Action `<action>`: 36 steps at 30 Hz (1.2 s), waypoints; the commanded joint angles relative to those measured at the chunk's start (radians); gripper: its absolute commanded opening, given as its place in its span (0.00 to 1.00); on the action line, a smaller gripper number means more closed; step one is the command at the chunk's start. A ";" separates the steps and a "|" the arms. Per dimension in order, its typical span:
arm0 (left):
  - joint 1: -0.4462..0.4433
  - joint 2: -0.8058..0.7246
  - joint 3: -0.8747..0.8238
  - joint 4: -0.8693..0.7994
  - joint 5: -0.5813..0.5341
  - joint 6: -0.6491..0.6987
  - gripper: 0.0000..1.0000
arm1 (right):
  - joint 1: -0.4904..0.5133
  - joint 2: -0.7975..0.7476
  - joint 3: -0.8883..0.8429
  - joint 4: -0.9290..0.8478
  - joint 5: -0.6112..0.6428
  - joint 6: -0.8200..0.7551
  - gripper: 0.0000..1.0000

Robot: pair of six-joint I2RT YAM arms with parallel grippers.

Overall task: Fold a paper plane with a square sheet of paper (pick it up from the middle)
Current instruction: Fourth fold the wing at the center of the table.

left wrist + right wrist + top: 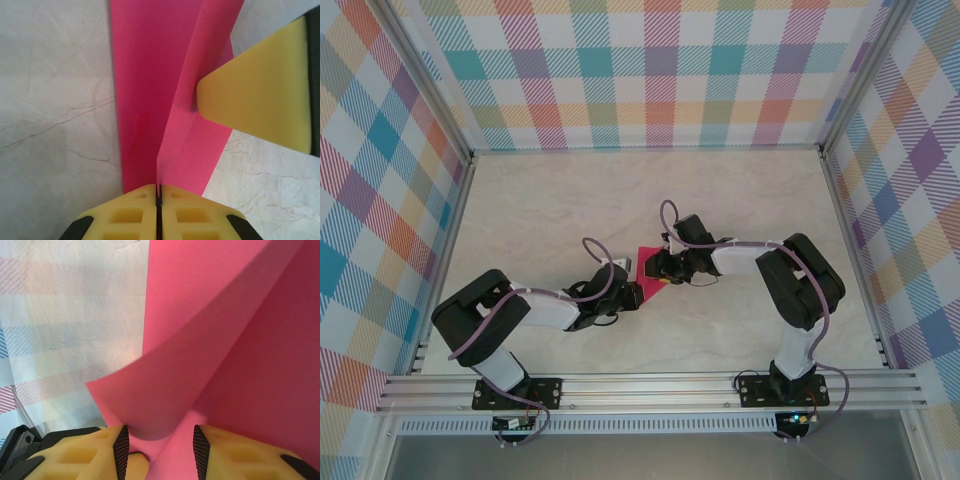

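Two arm bases are sitting bolted to the aluminium rail [650, 385] at the near edge. From there the left arm [510, 315] and the right arm [800, 285] are reaching inward and meeting near the middle of the worktop [540, 210]. The left gripper [158, 192] is standing nearly closed, its yellow pads a narrow gap apart, and it is grasping the near edge of the square sheet of paper [145, 75] at a raised fold line. Beyond that grip, the pink sheet is running away from the left wrist camera in two planes: a flatter left panel and a right panel that is rising at an angle along the crease. One yellow finger [265, 95] of the right gripper [159, 442] is touching the outer face of that right panel. In the right wrist view, the right gripper's jaws are standing partly apart and a curled flap of the sheet is passing between them. Whether the ribbed pads are actually pinching it cannot be told. From overhead, the sheet is showing as a small pink patch between the two grippers, just off the worktop surface or resting on it; which one is not clear. Pale marbled worktop is lying behind the sheet, and checked walls [660, 80] are enclosing the far side.
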 commanded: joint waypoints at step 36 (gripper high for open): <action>0.057 -0.249 -0.035 -0.138 0.004 -0.071 0.40 | 0.056 0.185 0.223 -0.407 0.318 -0.024 0.44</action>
